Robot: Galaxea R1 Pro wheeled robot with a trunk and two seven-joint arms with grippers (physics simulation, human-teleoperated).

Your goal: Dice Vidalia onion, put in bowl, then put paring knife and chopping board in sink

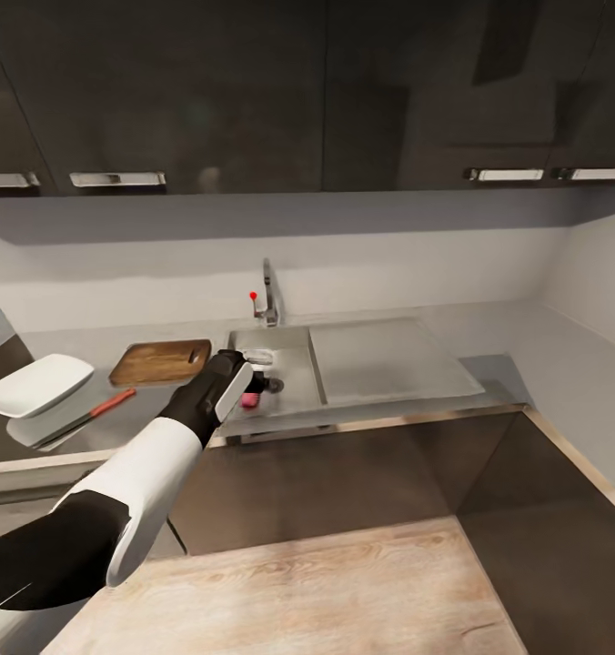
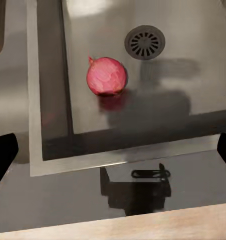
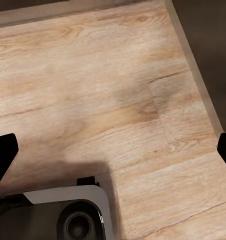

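Note:
The pink-red Vidalia onion lies on the floor of the sink, near the round drain. In the head view the onion peeks out just under my left gripper, which hangs over the basin's front edge. That left gripper is open, above and short of the onion, holding nothing. The chopping board lies on the countertop left of the sink. Beside it lie the paring knife and the white bowl. My right gripper is open over wooden floor.
A curved tap with a red knob stands behind the basin. The flat drainboard extends to the right. Dark wall cabinets hang above. Dark cabinet fronts close the counter's front, and a wall bounds it at the right.

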